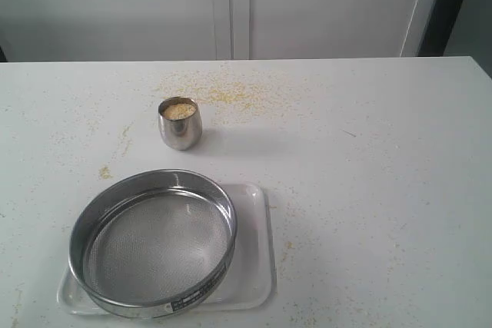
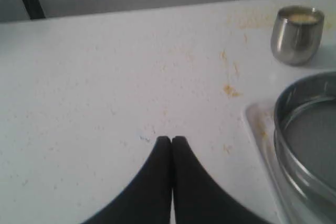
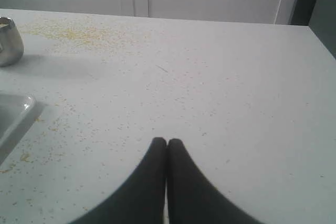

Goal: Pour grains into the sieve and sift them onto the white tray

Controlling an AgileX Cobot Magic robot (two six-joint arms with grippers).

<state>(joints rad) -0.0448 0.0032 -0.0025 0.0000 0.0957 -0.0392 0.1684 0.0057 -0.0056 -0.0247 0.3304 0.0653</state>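
Sieve (image 1: 154, 251) sits on white tray (image 1: 257, 263), lower left of frame; steel cup (image 1: 180, 130) w/ grains (image 1: 178, 110) higher up. Left gripper (image 2: 171, 140) & right gripper (image 3: 167, 141): both pressed together, empty.

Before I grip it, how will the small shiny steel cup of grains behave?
The small shiny steel cup looks smooth and curved, so probably slippery. Its rounded base may let it tip if pushed. The grains sit near the brim, so they would likely spill.

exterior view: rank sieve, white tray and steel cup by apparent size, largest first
1. white tray: widest outline, though the sieve covers most of it.
2. sieve: nearly as large, so it is a close call with the tray.
3. steel cup: clearly smallest.
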